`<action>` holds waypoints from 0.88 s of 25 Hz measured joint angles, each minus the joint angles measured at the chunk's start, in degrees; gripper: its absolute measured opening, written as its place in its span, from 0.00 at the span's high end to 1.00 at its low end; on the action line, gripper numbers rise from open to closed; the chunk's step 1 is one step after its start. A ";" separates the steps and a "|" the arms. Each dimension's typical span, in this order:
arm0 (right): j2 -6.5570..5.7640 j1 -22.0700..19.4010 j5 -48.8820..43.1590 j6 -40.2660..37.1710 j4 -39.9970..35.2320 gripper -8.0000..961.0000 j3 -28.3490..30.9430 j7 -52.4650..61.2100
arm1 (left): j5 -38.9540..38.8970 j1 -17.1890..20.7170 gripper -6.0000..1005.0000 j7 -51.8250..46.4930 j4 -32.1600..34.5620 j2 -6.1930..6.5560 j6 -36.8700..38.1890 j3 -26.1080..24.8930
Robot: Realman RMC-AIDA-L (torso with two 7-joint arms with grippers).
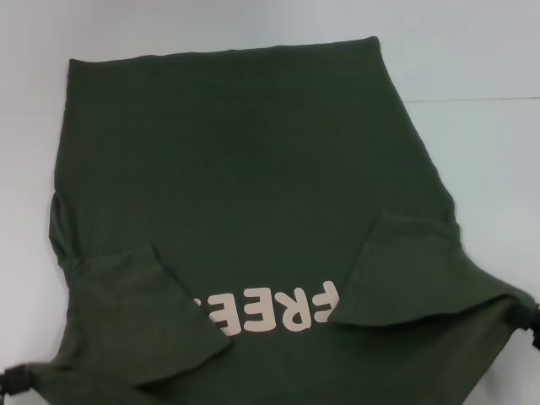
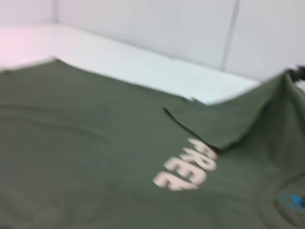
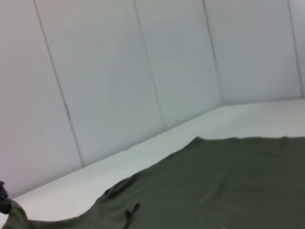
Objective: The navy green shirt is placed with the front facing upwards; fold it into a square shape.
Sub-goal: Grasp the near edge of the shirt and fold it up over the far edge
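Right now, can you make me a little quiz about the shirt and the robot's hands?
1. True or false: both sleeves of the shirt are folded in over its front.
2. What pink word is printed on it? A) FREE B) COOL C) LOVE
3. Which grippers pinch the shirt's near corners?

Key:
1. True.
2. A, partly hidden under the sleeves.
3. Both: the left gripper and the right gripper, each at a raised corner.

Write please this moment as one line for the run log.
dark olive-green cotton T-shirt: front up, both sleeves folded inward | left gripper: grips near-left corner | right gripper: grips near-right corner | white table
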 joint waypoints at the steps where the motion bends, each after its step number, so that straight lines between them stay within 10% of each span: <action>1: -0.01 0.12 0.00 -0.12 0.00 0.95 0.76 -0.23 | -0.49 0.03 0.99 0.07 -0.26 0.02 -0.12 -0.74; 22: 0.28 0.49 0.07 -3.06 1.21 0.95 12.67 -1.00 | -10.75 2.28 0.99 3.23 -3.91 -0.70 1.82 -4.45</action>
